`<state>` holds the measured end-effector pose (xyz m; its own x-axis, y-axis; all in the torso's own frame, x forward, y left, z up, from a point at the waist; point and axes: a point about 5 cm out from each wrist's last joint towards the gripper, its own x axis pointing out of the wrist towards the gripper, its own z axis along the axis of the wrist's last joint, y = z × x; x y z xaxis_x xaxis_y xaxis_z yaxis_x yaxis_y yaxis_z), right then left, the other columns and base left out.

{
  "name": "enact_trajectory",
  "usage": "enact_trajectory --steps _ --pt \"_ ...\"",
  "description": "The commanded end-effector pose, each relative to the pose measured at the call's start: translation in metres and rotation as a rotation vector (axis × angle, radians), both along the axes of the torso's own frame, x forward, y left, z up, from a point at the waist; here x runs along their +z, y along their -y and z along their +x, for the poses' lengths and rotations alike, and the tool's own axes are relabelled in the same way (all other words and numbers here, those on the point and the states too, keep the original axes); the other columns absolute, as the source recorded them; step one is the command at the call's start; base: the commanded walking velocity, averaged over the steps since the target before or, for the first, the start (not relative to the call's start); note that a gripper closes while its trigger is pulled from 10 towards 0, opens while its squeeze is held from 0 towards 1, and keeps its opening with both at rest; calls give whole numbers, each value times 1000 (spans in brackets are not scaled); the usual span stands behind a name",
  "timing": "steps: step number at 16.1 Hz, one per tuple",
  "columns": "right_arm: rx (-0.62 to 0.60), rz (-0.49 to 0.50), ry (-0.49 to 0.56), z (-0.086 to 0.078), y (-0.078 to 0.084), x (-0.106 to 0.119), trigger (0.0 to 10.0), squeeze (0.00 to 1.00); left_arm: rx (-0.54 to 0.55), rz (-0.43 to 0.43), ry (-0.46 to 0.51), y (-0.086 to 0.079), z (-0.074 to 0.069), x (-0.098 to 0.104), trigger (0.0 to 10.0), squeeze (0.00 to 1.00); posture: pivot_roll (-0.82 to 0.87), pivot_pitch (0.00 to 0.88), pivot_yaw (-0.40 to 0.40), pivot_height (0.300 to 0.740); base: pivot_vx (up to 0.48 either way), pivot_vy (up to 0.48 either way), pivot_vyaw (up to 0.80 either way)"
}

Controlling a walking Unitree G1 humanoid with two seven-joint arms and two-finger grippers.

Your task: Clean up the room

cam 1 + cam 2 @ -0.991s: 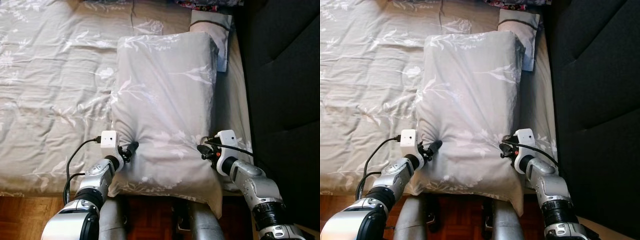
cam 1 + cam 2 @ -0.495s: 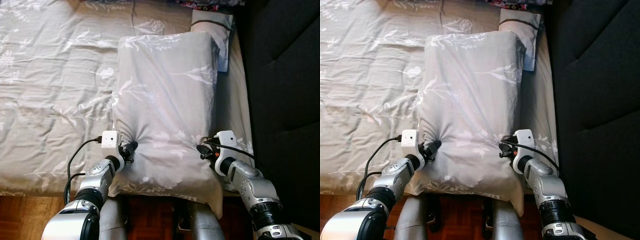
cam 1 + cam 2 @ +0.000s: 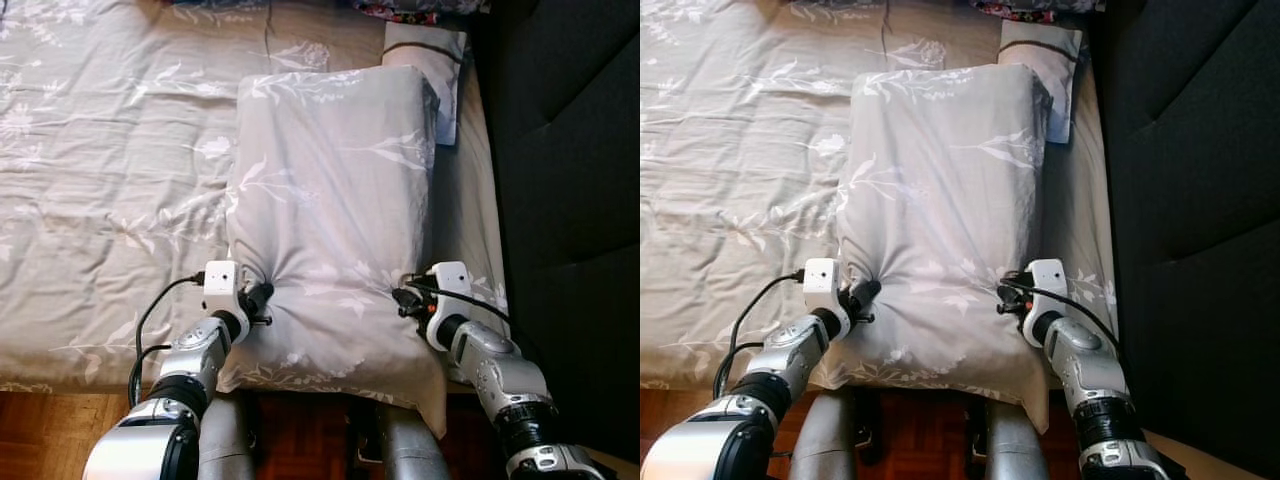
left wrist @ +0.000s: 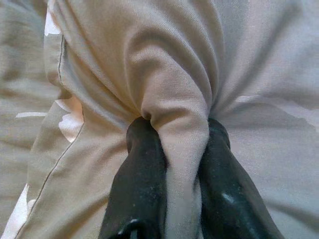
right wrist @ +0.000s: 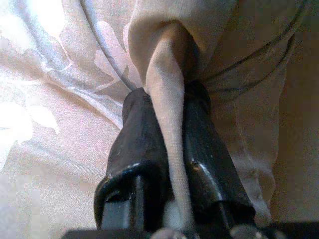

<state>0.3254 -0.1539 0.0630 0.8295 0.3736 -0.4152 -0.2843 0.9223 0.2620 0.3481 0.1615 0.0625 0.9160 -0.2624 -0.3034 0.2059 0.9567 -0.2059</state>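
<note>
A large grey pillow (image 3: 335, 200) with a pale leaf print lies lengthwise on the bed (image 3: 100, 180), its near end hanging over the bed's front edge. My left gripper (image 3: 258, 297) is shut on a pinched fold of the pillow (image 4: 174, 119) at its near left side. At the near right side my right gripper (image 3: 404, 298) is shut on another fold of the pillow (image 5: 167, 99). In both wrist views the cloth is squeezed between the two black fingers.
A smaller pillow (image 3: 430, 50) lies past the big one near the dark upholstered headboard (image 3: 570, 180) on the right. Colourful fabric (image 3: 400, 8) sits at the far edge. Wooden floor (image 3: 40, 435) runs below the bed's front edge.
Both grippers are essentially where they were with the pillow still held; the pillow has not visibly moved.
</note>
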Motion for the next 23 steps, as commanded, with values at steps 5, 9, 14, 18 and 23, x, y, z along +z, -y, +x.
enact_trajectory --steps 5,9,14,18,23 --pt "1 25 -139 -19 -8 -33 0 0 -56 -10 -166 11 -23 -34 0 0 -83 448 -71 648 0 0 0" --pt "3 27 -124 -18 -10 -31 0 0 -51 -12 -160 11 -22 -33 0 0 -78 441 -68 648 0 0 0" --pt "-194 3 120 -7 1 -11 10000 0 23 68 139 0 -7 2 10000 0 -53 385 -45 648 0 0 0" --pt "-229 -8 194 -19 4 -9 10000 0 37 87 217 -2 -7 12 10000 0 -46 353 -32 648 0 0 0" --pt "-348 15 286 -24 12 -1 10000 0 93 9 291 -1 -10 19 10000 0 -39 260 -23 648 0 0 0"
